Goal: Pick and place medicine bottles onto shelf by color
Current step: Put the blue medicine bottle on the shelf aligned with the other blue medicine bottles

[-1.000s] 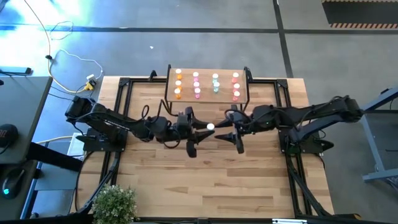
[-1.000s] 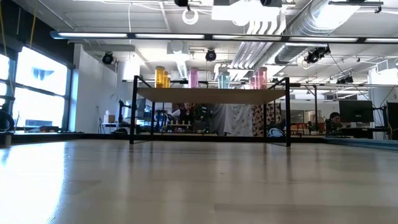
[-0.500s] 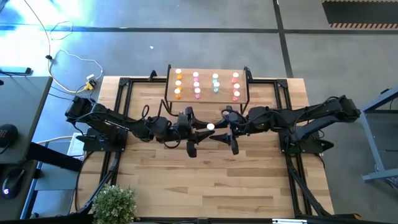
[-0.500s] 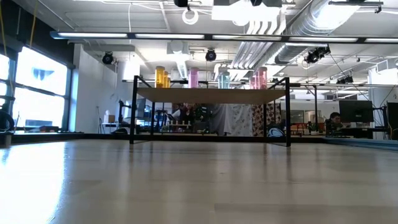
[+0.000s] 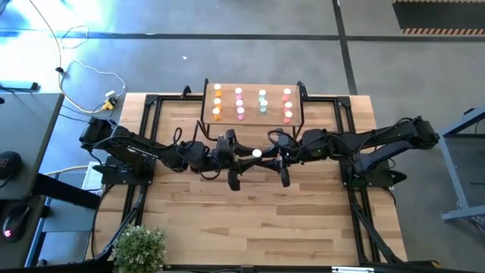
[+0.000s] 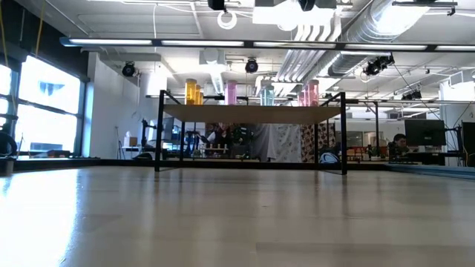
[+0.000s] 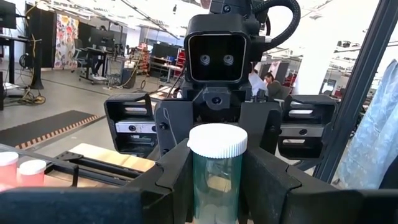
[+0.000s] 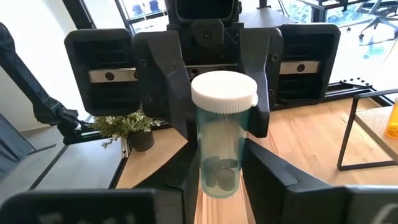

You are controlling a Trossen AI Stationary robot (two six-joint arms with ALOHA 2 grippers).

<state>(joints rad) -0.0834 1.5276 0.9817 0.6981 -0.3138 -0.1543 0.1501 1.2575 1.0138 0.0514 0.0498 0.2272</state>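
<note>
A teal-green medicine bottle [image 5: 257, 154] with a white cap stands upright in the air over the table's middle, between my two grippers, which face each other. My left gripper [image 5: 248, 156] is shut on it from the table's left, and my right gripper [image 5: 266, 156] has its fingers on it from the right. The shelf [image 5: 251, 120] stands at the far edge. It carries columns of orange [image 5: 217, 102], pink [image 5: 239, 102], teal [image 5: 262, 101] and red [image 5: 287, 105] bottles standing on their bases. The low view shows the shelf [image 6: 252, 113], not the grippers. My left gripper pinches the bottle's clear body [image 7: 217, 180] below the cap between its two fingers [image 7: 171, 177]. The fingers come level from the table's left. The bottle stands upright, clear of the table. My right gripper has its two fingers [image 8: 264, 171] against the lower body [image 8: 219, 177], one on each side. They come level from the table's right.
A potted plant [image 5: 140, 246] stands at the table's near left corner. Black frame rails [image 5: 144, 114] run along both table sides beside the arm bases. Bare wood [image 5: 258, 220] lies between the grippers and the near edge.
My right gripper has gone toward the table's left, up to the bottle, and its fingers have shut in on the bottle's sides. The bottle has stayed upright in my left gripper.
</note>
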